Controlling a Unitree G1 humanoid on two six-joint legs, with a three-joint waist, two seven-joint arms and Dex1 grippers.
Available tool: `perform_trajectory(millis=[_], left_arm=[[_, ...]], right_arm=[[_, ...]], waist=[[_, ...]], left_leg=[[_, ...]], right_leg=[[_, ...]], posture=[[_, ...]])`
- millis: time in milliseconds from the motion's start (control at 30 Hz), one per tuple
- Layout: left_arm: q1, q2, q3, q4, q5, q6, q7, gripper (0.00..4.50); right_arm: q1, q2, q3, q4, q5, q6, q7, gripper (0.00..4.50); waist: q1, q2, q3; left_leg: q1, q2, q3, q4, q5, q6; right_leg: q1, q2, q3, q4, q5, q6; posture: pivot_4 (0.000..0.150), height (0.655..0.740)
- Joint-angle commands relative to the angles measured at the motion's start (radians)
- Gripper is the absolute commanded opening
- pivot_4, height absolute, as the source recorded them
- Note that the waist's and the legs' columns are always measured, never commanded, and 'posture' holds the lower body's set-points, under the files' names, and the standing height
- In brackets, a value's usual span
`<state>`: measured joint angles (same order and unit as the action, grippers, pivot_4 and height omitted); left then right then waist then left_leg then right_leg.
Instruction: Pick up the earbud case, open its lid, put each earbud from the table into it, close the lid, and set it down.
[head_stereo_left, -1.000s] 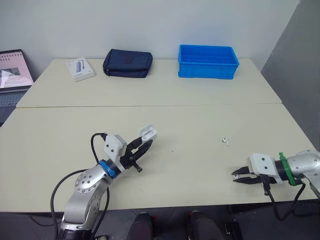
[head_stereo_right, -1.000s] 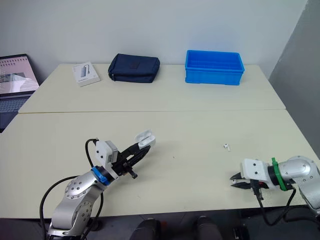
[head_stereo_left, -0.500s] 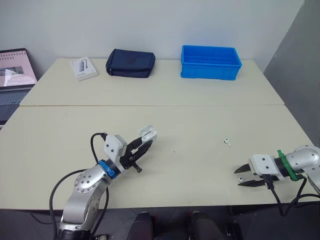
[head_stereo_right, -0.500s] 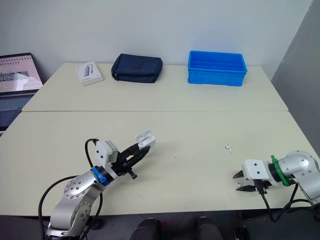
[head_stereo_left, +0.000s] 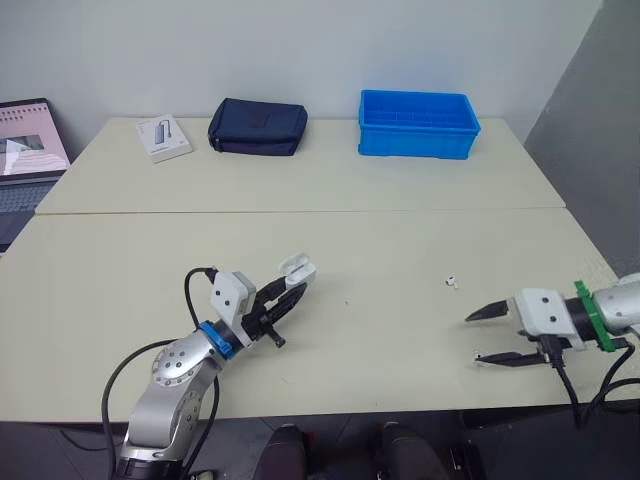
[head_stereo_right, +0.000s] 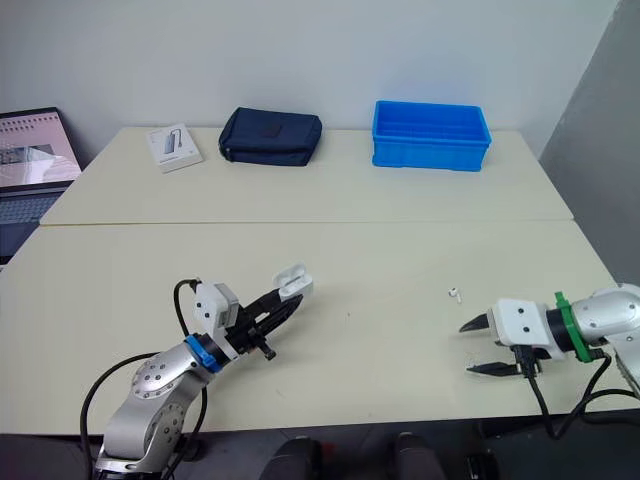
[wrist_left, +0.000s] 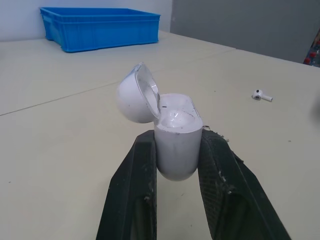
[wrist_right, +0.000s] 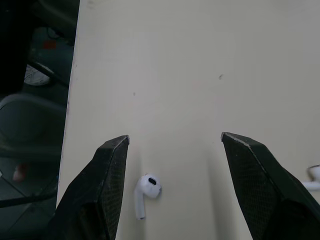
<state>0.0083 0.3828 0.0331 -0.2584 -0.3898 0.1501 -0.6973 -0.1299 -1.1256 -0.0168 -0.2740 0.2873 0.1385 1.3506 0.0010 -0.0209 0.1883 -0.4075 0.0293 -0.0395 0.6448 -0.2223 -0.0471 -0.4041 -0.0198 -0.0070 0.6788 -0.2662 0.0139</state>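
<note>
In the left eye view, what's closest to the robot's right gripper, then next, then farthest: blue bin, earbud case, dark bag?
From the right gripper:
1. The earbud case, in the left gripper, near side.
2. The blue bin, far back, right.
3. The dark bag, far back, left.

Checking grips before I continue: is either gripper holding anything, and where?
The left gripper clamps the earbud case by its lower body, lid open. The right gripper is open, holding nothing.

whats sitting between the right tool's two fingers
An earbud lies on the table between the open right tool's fingers, nearer one of them, as the right wrist view shows.
</note>
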Motion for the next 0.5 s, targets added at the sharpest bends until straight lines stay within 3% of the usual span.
perform_trajectory(millis=[33, 233, 500], left_arm=[[-0.006, -0.004, -0.001, -0.004, 0.002, -0.035, -0.008, 0.76], [-0.007, -0.008, -0.007, 0.002, 0.015, -0.043, -0.002, 0.76], [0.042, -0.003, -0.007, -0.036, 0.015, -0.034, 0.013, 0.76]], right_arm=[[-0.034, -0.059, -0.002, -0.129, -0.053, 0.16, -0.068, 3.06], [-0.082, -0.158, 0.114, -0.277, -0.168, 0.447, -0.118, 3.06], [-0.083, -0.145, 0.223, -0.331, -0.218, 0.579, -0.157, 3.06]], waist=[[0.0, 0.0, 0.0], [0.0, 0.0, 0.0], [-0.001, 0.0, 0.0]], left_leg=[[0.0, 0.0, 0.0, 0.0, 0.0, 0.0], [0.0, 0.0, 0.0, 0.0, 0.0, 0.0], [0.0, 0.0, 0.001, 0.0, 0.0, 0.0]], right_leg=[[0.0, 0.0, 0.0, 0.0, 0.0, 0.0], [-0.001, 0.0, 0.0, 0.0, 0.0, -0.001], [-0.001, -0.001, 0.0, -0.001, 0.0, -0.001]], posture=[[0.15, 0.7218], [0.15, 0.7218], [0.15, 0.7218]])
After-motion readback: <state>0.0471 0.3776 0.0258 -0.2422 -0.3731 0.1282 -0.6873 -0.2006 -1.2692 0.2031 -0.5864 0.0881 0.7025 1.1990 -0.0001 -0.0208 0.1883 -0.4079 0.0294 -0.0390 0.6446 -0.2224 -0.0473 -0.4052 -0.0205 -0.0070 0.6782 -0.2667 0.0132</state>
